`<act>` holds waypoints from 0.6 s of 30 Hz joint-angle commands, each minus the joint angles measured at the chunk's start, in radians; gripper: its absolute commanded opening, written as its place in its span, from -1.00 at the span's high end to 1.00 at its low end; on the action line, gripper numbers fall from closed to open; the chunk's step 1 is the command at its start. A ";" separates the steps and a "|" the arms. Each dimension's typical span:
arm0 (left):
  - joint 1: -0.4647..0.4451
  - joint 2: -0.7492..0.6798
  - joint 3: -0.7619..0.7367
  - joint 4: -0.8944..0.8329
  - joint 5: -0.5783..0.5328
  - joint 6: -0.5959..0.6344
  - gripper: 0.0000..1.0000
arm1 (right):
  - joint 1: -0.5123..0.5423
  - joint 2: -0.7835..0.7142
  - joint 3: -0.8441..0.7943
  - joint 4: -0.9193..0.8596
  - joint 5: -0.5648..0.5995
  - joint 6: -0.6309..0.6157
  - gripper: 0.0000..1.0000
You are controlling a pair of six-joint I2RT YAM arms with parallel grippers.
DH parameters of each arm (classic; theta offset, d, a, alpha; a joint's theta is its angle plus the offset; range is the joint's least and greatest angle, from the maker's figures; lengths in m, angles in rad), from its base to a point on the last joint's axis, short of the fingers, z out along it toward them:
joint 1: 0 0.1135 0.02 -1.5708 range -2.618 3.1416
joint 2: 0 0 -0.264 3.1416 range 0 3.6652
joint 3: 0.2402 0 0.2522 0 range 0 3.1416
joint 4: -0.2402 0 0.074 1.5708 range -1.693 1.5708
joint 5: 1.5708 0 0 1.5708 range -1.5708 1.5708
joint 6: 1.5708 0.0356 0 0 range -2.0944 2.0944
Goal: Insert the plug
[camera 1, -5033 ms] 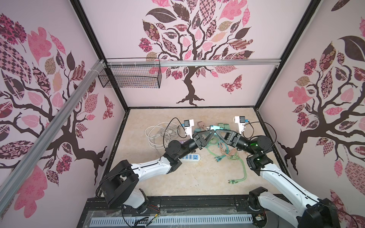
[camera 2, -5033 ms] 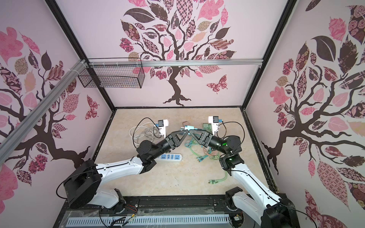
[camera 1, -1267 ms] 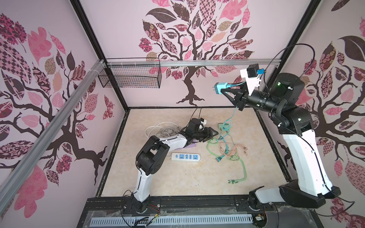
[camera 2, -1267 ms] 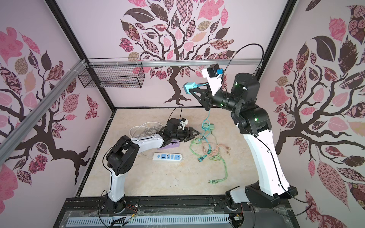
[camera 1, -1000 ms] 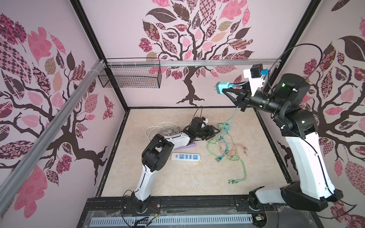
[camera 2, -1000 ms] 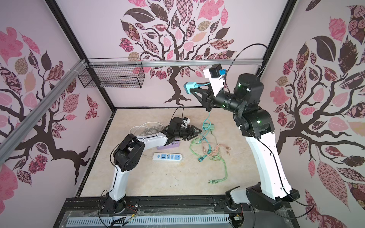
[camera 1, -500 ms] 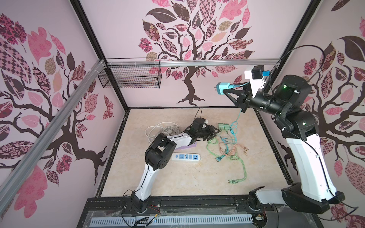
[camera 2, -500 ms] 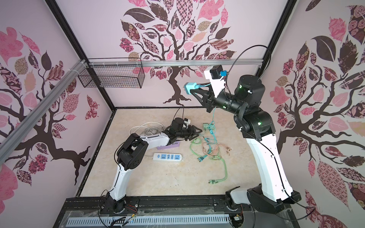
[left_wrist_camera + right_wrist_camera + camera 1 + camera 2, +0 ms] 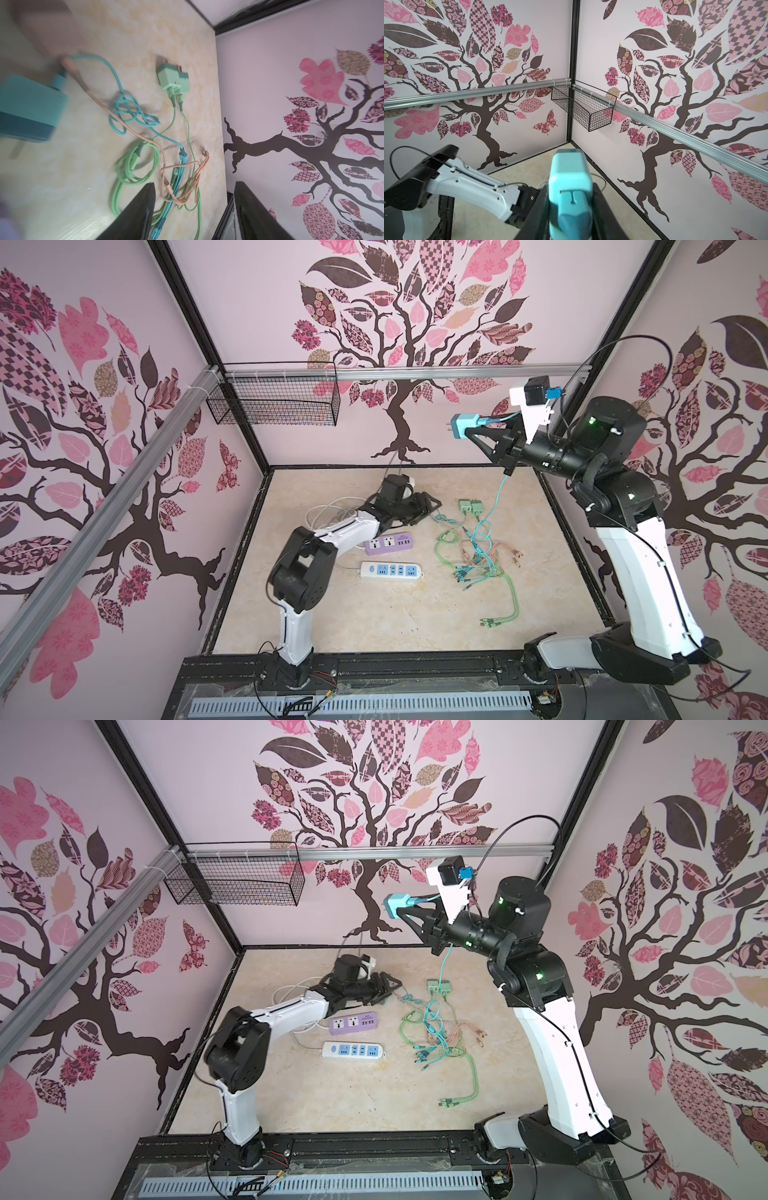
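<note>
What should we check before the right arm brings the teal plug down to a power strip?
1. Grip: right gripper shut on teal plug, held high - ok.
2. Prong direction: sideways, not down at the table - not ok.
3. White power strip: sockets face up, free - ok.
4. Teal cable slack: hangs into the cable tangle - cannot tell.
5. Strip braced: left gripper open, empty, beyond purple power strip - not ok.

Beige tabletop [image 9: 374, 614] bears purple strip [image 9: 389, 542], white strip [image 9: 390, 571], cables [image 9: 478, 556].
</note>
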 commanded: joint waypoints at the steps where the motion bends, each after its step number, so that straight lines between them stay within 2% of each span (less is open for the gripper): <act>1: 0.104 -0.147 -0.108 -0.168 -0.067 0.175 -0.30 | -0.001 0.095 0.046 0.038 -0.016 0.050 1.00; 7: 0.323 -0.428 -0.327 -0.319 -0.141 0.308 -0.35 | 0.024 0.304 0.240 0.025 -0.070 0.107 1.00; 11: 0.442 -0.555 -0.418 -0.432 -0.163 0.399 -0.40 | 0.111 0.500 0.532 -0.082 -0.032 0.068 1.00; 14: 0.502 -0.626 -0.479 -0.469 -0.174 0.428 -0.42 | 0.144 0.646 0.737 -0.089 -0.056 0.109 1.00; 16: 0.517 -0.662 -0.507 -0.494 -0.195 0.443 -0.43 | 0.159 0.675 0.727 -0.022 -0.092 0.152 1.00; 18: 0.518 -0.691 -0.519 -0.518 -0.209 0.449 -0.44 | 0.184 0.663 0.641 0.040 -0.102 0.164 1.00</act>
